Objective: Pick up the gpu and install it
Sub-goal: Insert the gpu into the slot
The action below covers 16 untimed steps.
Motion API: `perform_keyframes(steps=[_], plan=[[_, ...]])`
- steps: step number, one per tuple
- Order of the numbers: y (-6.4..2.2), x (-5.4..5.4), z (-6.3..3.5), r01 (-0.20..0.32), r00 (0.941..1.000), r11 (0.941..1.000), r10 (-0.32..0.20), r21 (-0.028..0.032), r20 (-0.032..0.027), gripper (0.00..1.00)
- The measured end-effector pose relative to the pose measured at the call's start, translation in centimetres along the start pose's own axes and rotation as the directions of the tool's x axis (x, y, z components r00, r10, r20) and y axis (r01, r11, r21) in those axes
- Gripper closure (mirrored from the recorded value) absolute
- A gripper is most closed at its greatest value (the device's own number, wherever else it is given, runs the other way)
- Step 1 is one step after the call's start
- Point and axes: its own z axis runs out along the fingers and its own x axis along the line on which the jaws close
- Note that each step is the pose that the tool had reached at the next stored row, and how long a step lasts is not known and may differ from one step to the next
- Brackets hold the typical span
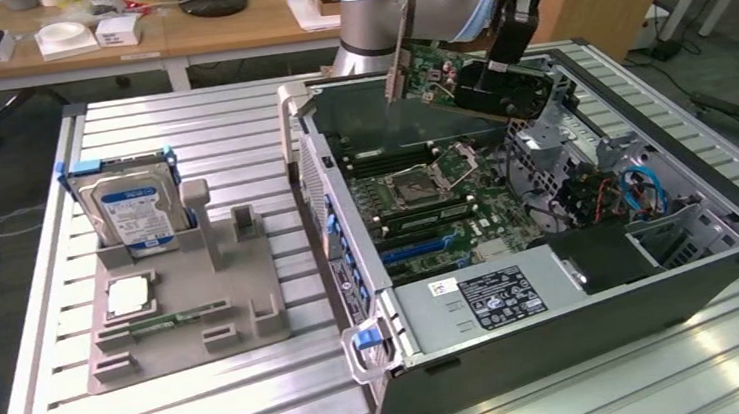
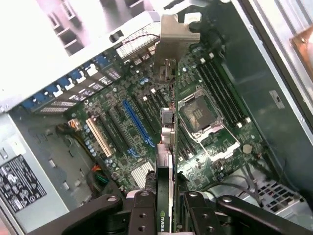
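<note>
My gripper (image 1: 502, 67) is shut on the gpu (image 1: 442, 75), a green card with a black cooler block and a silver end bracket. I hold it tilted in the air above the open computer case (image 1: 696, 269), over the far end of the motherboard (image 1: 457, 209). In the wrist view the gpu (image 2: 169, 142) runs edge-on away from my gripper (image 2: 168, 213), its silver bracket (image 2: 176, 41) farthest from me. The fingers (image 2: 145, 208) clamp the card from both sides. Below it lie the blue slot (image 2: 138, 122) and the CPU socket (image 2: 203, 115).
A grey fixture (image 1: 178, 314) at the exterior view's left holds a hard drive with a blue-white label (image 1: 136, 209), a chip (image 1: 129, 294) and a memory stick (image 1: 172, 321). The power supply (image 1: 492, 297) fills the case's near end. Cables (image 1: 643, 193) sit by the drive cage.
</note>
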Motion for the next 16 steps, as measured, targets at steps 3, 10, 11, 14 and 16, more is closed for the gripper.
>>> perform_keyframes(steps=[3, 10, 11, 14, 16], plan=[[0.0, 0.0, 0.03, 0.047, 0.9989, 0.9989, -0.047, 0.0027, -0.0002, 0.74], [-0.01, 0.0, 0.48, 0.172, 0.9851, 0.9851, -0.172, 0.0049, -0.0029, 0.74], [-0.01, 0.0, 0.61, 0.189, 0.9819, 0.9819, -0.189, 0.0049, -0.0034, 0.74], [-0.03, 0.0, 1.0, 0.244, 0.9699, 0.9699, -0.244, 0.0048, -0.005, 0.74], [-0.03, 0.0, 1.24, 0.278, 0.9605, 0.9605, -0.278, 0.0046, -0.0061, 0.74]])
